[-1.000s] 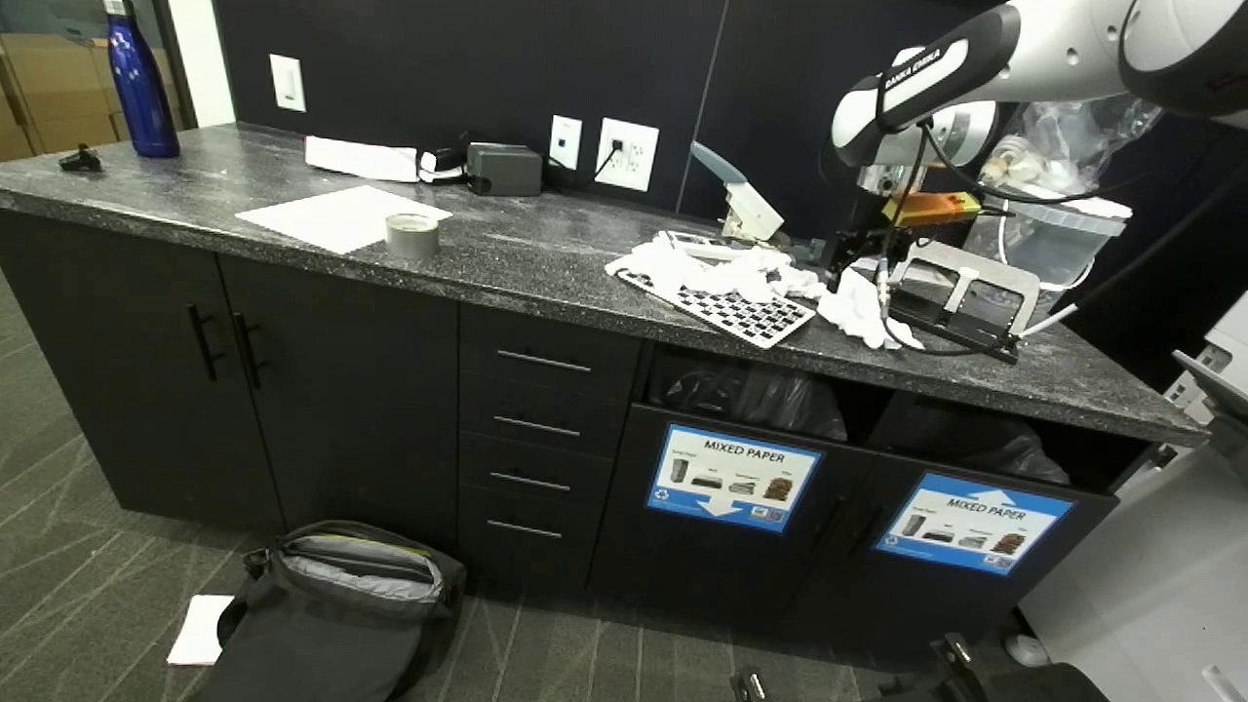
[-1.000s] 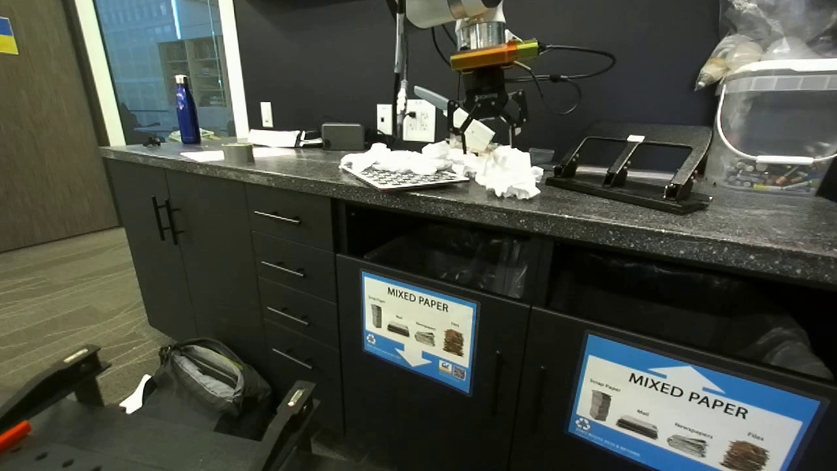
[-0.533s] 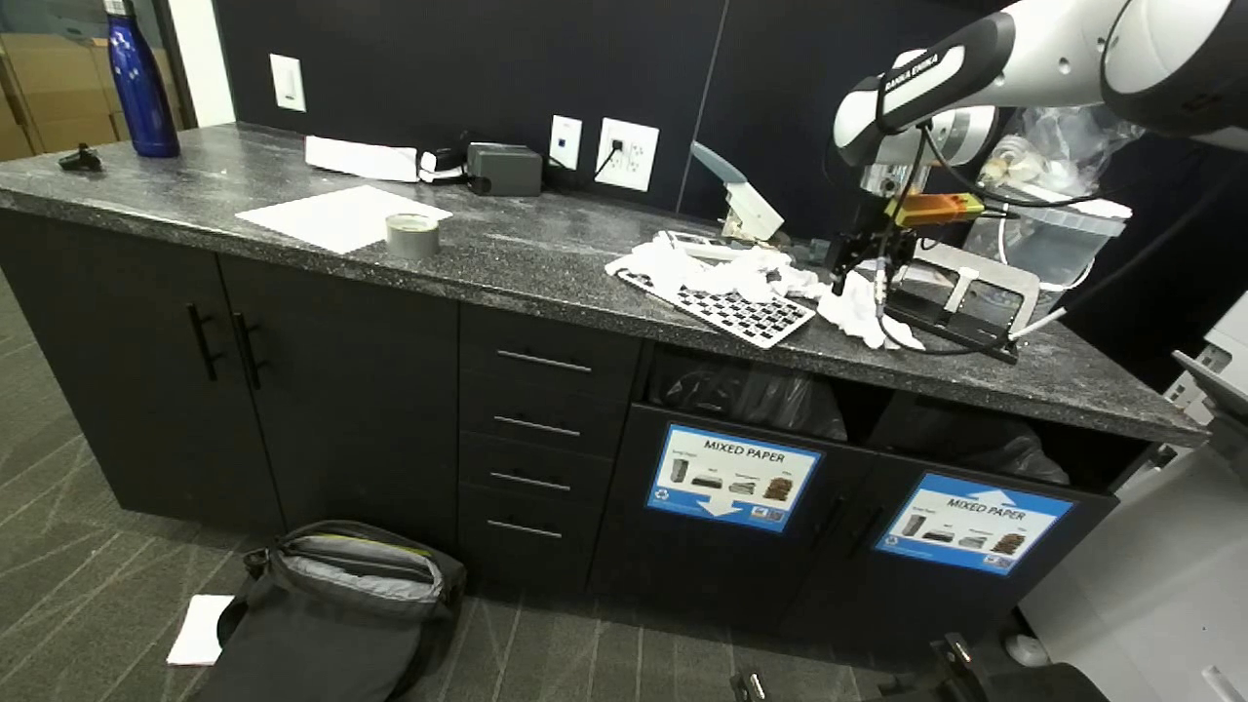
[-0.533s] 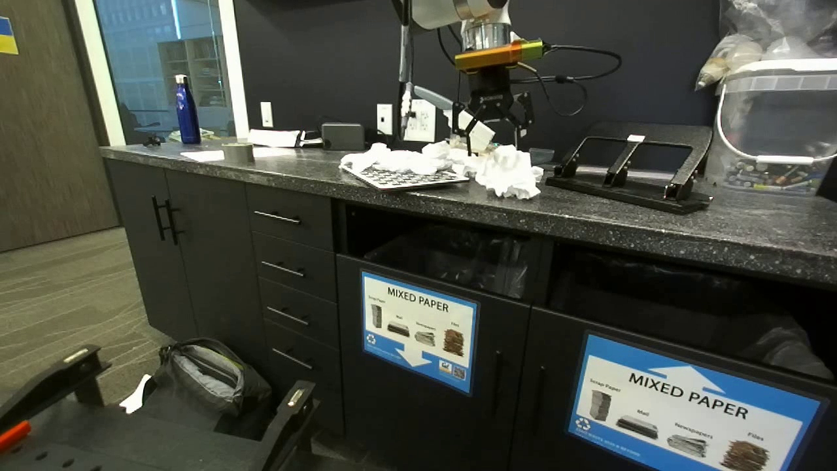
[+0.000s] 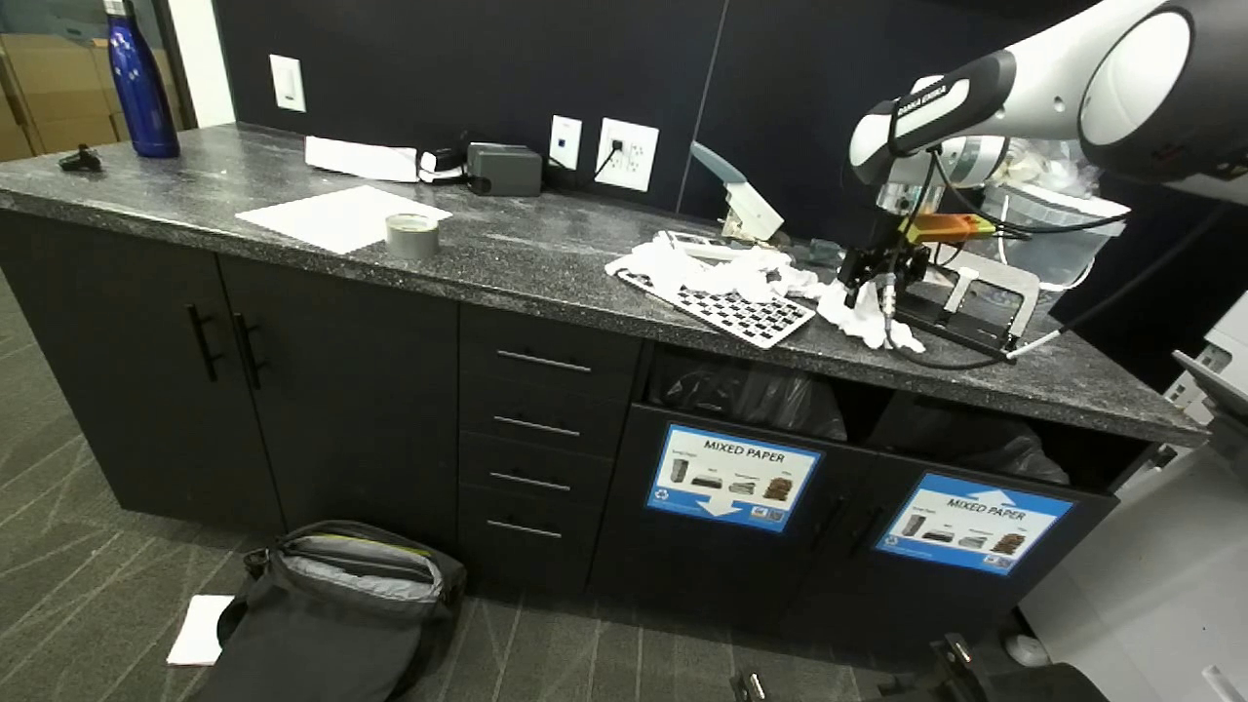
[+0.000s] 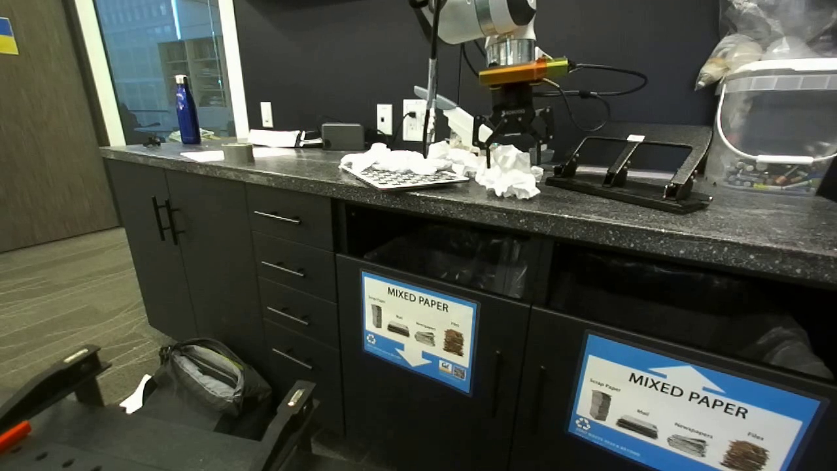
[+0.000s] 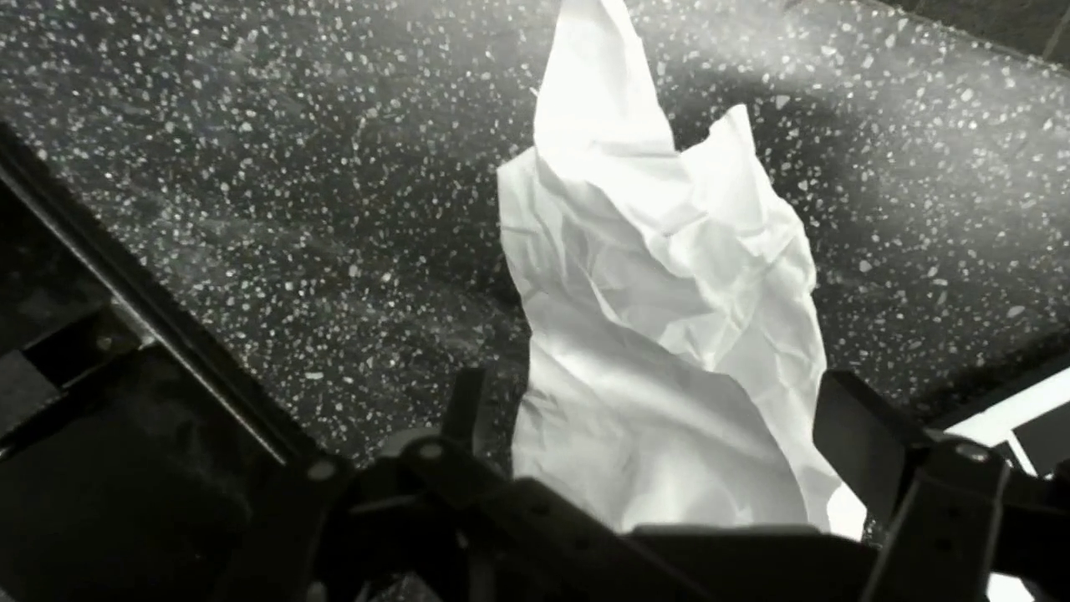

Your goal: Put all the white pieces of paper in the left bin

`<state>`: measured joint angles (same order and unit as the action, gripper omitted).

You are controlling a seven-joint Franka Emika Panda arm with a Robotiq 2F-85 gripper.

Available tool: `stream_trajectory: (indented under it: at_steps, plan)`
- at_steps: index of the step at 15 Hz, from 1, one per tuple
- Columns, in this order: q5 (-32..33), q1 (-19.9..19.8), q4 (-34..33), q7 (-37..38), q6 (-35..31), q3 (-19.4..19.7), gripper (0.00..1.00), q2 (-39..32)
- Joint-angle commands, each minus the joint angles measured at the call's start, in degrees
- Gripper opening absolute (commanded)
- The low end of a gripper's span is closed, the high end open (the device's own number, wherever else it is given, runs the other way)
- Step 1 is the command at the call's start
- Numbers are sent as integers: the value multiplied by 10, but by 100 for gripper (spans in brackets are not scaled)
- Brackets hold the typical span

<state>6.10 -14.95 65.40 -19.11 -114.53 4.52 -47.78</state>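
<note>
White pieces of paper (image 6: 391, 159) sit up on the counter (image 7: 318, 209) in both exterior views, all rumpled and bunched. Some are heaped over part of a flat black-and-white checkered mat (image 5: 746, 314), and honestly I can't tell where one scrap ends and the next starts. Another crumpled piece (image 7: 660, 326) lies just beside the mat, and the wrist view gets a great look: plain white, sharp creases, soft folds, one tall pointy flap plus a smaller peak, ragged outline. The gripper (image 6: 513, 162) is released, its fingers spread wide, one to either side of that piece; can't tell if either touches it. Counter's a dark slab full of pale flecks. Below it, the left bin (image 6: 425, 418) is boxy and dark with a flat rectangular blue-and-white label (image 6: 420, 332) on the front, and crinkly see-through plastic (image 6: 487, 255) shows in the gap above that front.
</note>
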Motion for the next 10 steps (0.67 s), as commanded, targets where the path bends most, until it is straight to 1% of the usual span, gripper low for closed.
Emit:
stream_trajectory:
  at_steps: [1, 3, 7, 8, 10]
  plan:
    - [-32, -23, -55, -31, 34, -19, 100, -32]
    - [-45, -32, -63, -32, 37, -24, 100, -41]
    - [-56, -37, -70, -26, 37, -25, 100, -56]
    - [-57, -36, -69, -22, 34, -24, 79, -59]
    - [-55, -33, -63, -14, 32, -21, 66, -59]
